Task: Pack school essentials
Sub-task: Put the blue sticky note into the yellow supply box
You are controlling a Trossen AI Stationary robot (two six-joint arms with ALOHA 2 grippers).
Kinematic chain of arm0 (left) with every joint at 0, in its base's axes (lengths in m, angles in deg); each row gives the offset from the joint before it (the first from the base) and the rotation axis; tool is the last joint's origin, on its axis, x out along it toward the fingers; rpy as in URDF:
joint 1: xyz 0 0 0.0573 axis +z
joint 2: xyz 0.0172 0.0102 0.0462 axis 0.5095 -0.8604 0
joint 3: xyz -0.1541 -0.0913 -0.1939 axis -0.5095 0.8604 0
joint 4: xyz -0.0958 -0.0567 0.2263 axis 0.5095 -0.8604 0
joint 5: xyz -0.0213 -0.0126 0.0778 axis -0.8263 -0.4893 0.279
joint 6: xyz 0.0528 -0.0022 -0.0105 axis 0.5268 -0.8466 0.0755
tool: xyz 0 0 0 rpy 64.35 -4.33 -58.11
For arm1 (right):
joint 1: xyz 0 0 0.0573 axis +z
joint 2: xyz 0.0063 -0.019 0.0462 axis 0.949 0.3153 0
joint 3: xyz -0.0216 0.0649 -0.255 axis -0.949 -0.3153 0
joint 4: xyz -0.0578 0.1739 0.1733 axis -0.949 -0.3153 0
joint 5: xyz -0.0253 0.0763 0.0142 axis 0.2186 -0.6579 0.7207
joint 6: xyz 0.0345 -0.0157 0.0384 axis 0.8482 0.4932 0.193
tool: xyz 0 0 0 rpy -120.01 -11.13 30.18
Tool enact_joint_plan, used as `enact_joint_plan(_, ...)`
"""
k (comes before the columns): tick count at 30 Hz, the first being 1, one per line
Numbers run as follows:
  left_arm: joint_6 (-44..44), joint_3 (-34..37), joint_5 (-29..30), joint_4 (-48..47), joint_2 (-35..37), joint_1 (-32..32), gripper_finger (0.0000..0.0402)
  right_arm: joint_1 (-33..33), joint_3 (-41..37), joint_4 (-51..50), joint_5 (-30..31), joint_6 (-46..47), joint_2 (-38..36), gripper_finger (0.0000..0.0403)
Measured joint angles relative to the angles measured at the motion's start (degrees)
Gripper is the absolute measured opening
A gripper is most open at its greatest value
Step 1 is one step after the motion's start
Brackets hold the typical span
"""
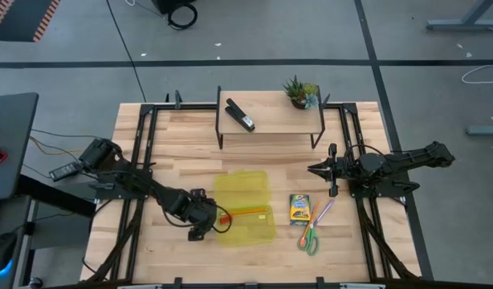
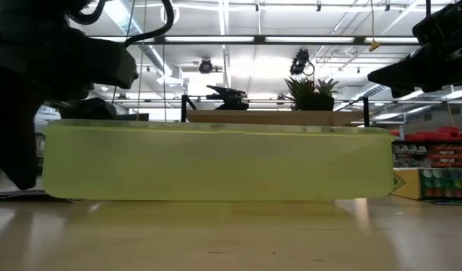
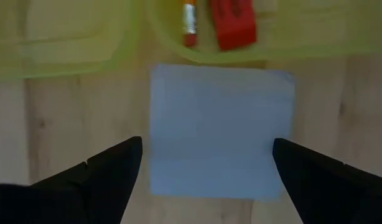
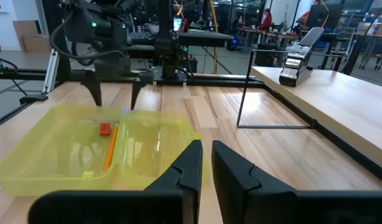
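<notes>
A pale blue notepad (image 3: 222, 130) lies flat on the table just outside the open yellow case (image 1: 245, 207). My left gripper (image 3: 206, 146) is open and points down over it, one finger on either side. The gripper hides the notepad in the high view (image 1: 200, 218). The orange pencil (image 3: 189, 20) and red eraser (image 3: 233, 26) lie in the case's base. The crayon box (image 1: 299, 209), purple pen (image 1: 323, 213) and green-handled scissors (image 1: 309, 239) lie on the table right of the case. My right gripper (image 1: 312, 169) is shut and waits above the table, right of centre.
A raised wooden shelf (image 1: 270, 120) at the far side carries the black stapler (image 1: 240, 115) and a potted plant (image 1: 301, 92). The case's lid (image 1: 242, 186) lies open toward the far side. Bare tabletop shows between the case and the shelf.
</notes>
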Motion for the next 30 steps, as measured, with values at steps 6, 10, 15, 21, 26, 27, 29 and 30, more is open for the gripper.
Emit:
enact_joint_plan(6, -2.78, 0.00, 0.93, -0.08, -0.77, -0.24, 0.0371, 0.00, 0.00, 0.01, 0.01, 0.00, 0.00, 0.0042)
enact_joint_plan(10, -3.10, -0.10, -1.70, 1.81, -1.82, -0.22, 0.0371, -0.01, 0.00, 0.04, -0.02, -0.01, 0.00, 0.0042)
enact_joint_plan(15, -2.99, -0.07, -1.64, 2.07, -2.05, -1.04, 0.0370, 0.00, 0.00, -0.02, 0.01, 0.00, 0.16, 0.0042)
enact_joint_plan(21, -3.86, -0.17, -1.77, 1.68, -2.45, -1.20, 0.0359, 0.00, 0.00, 0.03, 0.01, 0.00, 0.20, 0.0042)
enact_joint_plan(26, -4.04, -0.15, -1.82, 1.60, -2.47, -1.18, 0.0338, 0.00, 0.00, 0.05, 0.01, 0.00, 0.20, 0.0042)
enact_joint_plan(27, -4.04, -0.15, -1.85, 1.56, -2.49, -1.18, 0.0334, -0.01, 0.00, 0.05, 0.01, -0.01, 0.20, 0.0042)
enact_joint_plan(29, -4.04, -0.11, -1.86, 1.52, -2.49, -1.07, 0.0325, -0.02, 0.00, 0.05, -0.01, -0.02, 0.20, 0.0042)
enact_joint_plan(30, -4.04, -0.11, -1.92, 1.50, -2.48, -1.02, 0.0321, 0.00, 0.00, 0.05, 0.01, 0.00, 0.20, 0.0042)
